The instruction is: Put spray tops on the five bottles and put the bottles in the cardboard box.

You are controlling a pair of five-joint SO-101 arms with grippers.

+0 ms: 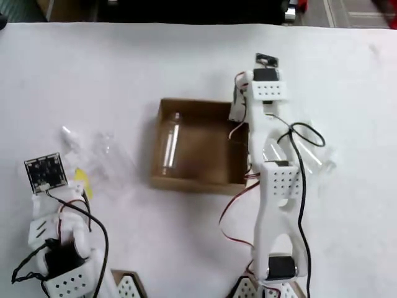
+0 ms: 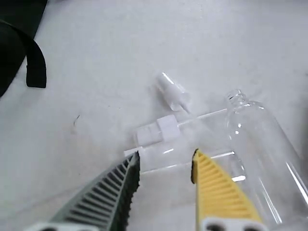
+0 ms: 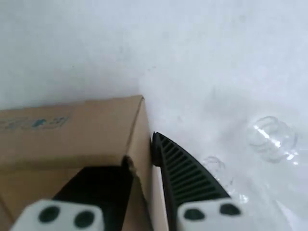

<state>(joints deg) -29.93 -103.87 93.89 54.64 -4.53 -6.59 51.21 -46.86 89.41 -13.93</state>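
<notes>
Left gripper (image 2: 166,156) released, poised over loose spray top (image 2: 156,134) beside uncapped bottle (image 2: 260,139), left side of the high view; we read it as lining up a pick. Right gripper (image 3: 142,154) pinches cardboard box (image 3: 72,130) wall at centre frame, likely steadying it. Boxed bottle (image 1: 169,144) lies inside.

Cardboard box (image 1: 208,152), clear bottle (image 1: 169,144) lying inside

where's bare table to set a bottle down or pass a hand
Bare: the far strip of table behind the cardboard box, and the near patch between the left arm's base and the right's. Crowded: bottles and spray tops left of the box, more bottles right of it.
</notes>
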